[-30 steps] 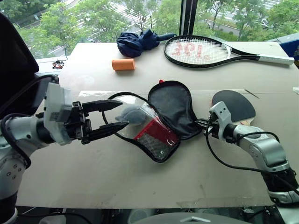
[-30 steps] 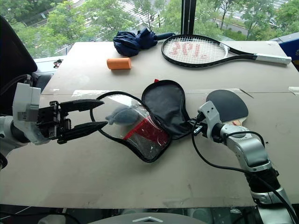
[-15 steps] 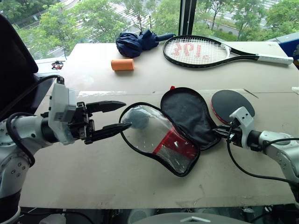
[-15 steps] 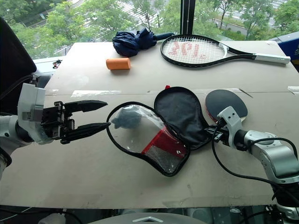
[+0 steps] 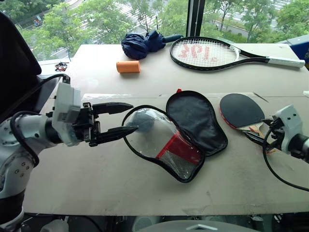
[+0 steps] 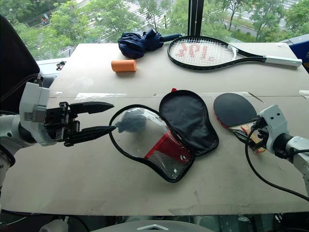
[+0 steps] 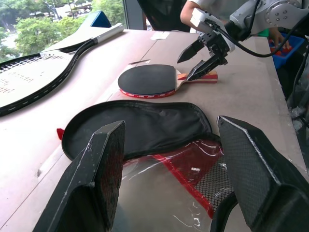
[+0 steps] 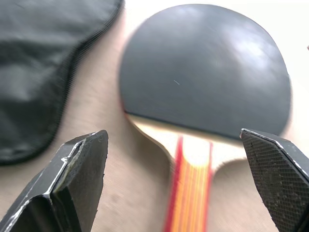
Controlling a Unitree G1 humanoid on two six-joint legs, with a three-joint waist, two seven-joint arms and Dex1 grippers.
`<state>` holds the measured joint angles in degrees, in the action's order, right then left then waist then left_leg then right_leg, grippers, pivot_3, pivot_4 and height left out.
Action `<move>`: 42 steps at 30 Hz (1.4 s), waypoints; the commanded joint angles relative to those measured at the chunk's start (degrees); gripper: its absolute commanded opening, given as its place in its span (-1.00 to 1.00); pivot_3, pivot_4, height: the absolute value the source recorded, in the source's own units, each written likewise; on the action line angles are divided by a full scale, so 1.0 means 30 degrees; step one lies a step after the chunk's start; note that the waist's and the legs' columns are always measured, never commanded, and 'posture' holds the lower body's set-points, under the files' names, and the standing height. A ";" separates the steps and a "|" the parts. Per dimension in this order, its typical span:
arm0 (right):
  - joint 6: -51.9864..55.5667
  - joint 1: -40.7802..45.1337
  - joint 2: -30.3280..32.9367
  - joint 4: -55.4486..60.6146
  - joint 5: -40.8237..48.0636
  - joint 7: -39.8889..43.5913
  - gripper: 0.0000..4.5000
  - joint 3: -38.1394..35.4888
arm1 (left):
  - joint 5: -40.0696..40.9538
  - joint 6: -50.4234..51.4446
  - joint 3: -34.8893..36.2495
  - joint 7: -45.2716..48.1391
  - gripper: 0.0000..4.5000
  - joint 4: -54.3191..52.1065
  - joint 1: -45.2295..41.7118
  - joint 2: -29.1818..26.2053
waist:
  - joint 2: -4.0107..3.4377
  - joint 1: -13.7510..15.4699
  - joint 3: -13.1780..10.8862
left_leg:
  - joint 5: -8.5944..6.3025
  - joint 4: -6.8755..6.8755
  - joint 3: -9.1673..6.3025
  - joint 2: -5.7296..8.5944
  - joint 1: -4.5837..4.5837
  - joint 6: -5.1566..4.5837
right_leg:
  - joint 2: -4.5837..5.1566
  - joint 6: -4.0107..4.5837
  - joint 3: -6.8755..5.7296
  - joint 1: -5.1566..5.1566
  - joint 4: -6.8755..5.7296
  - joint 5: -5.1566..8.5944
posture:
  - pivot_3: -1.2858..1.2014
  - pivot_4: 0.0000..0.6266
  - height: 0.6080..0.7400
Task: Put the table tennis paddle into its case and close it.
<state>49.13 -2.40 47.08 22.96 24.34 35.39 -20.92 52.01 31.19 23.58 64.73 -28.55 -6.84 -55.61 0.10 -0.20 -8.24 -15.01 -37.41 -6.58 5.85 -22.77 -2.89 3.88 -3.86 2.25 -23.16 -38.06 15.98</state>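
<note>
Right hand (image 6: 247, 134) drawn back off case (image 6: 164, 135), now wide open over paddle (image 6: 235, 110) handle, left hand (image 6: 104, 116) open, empty

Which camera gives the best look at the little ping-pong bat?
The right wrist view: the table tennis paddle lies close up, black face and striped handle plain. The eye views show it lying beside the case; the left wrist view shows it farther off.

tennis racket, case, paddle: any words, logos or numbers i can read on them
Tennis racket: a red mark printed across the strings, too blurred to read.
Case: no legible print on the open halves.
Paddle: plain black face, red stripes on the handle, no text.
</note>
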 commanded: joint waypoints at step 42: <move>0.8529 0.4641 -0.8012 0.7964 0.3589 -0.9380 -0.56 0.5756 | -0.1157 -0.0242 0.0901 0.3980 0.36 0.2426 0.0195 -0.1325 | -0.0003 -0.0172 0.0001 | 0.0004 -0.0001 0.0003 0.0003 -0.0033 0.0003 | 0.0000 0.0001 0.0008 -0.0072 -0.0030 0.0001 | 0.03 -0.52 0.74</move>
<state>75.48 10.19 23.02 44.01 36.06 8.34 -2.97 48.48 31.58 24.22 76.29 -20.73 -6.29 -59.36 0.09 -0.72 -8.24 -15.00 -37.42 -6.57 5.86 -22.87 -2.88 3.88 -3.86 2.27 -23.38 -38.15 15.98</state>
